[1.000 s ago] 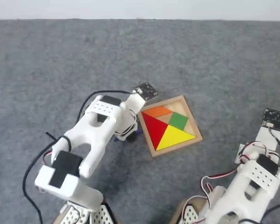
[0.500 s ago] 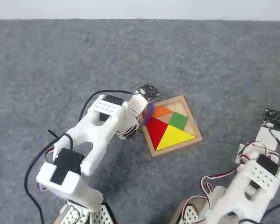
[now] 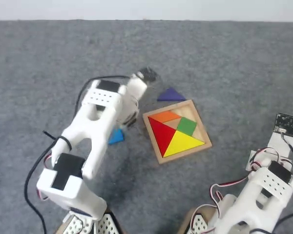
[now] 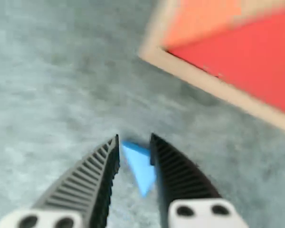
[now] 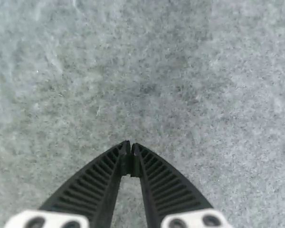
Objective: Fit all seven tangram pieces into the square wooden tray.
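Left tool (image 4: 134,138) narrowly parted over grey carpet (image 3: 224,58), right tool (image 5: 131,148) closed, white wall (image 3: 146,9) behind.

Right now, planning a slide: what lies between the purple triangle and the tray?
Only bare carpet, by the high view, separates purple triangle and tray.

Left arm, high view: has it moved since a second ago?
Yes. The left arm has swung away from the left corner of the tray toward the far side of the table, uncovering a blue piece left of the tray.
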`<state>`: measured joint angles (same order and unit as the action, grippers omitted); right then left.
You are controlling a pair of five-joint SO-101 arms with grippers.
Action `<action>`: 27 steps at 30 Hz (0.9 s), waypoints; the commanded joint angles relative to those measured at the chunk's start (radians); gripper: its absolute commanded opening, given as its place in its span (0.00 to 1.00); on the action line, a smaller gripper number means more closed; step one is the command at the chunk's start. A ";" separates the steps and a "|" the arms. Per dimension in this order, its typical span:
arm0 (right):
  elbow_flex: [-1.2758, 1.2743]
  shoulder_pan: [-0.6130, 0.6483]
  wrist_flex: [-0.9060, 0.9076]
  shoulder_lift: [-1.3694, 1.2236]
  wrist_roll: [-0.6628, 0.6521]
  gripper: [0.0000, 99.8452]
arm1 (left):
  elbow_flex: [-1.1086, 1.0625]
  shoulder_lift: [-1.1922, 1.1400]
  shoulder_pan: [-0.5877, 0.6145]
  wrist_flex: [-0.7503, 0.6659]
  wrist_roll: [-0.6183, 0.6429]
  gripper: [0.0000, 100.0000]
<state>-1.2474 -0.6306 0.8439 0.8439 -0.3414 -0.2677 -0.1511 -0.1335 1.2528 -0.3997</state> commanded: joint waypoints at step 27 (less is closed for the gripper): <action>0.081 0.093 0.033 0.038 0.051 0.01 | 1.346 -0.904 -0.273 0.112 0.473 0.23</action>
<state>-1.1707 -0.5493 0.8915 0.8439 -0.2969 0.9306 -1.0104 -0.3943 1.3311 0.0529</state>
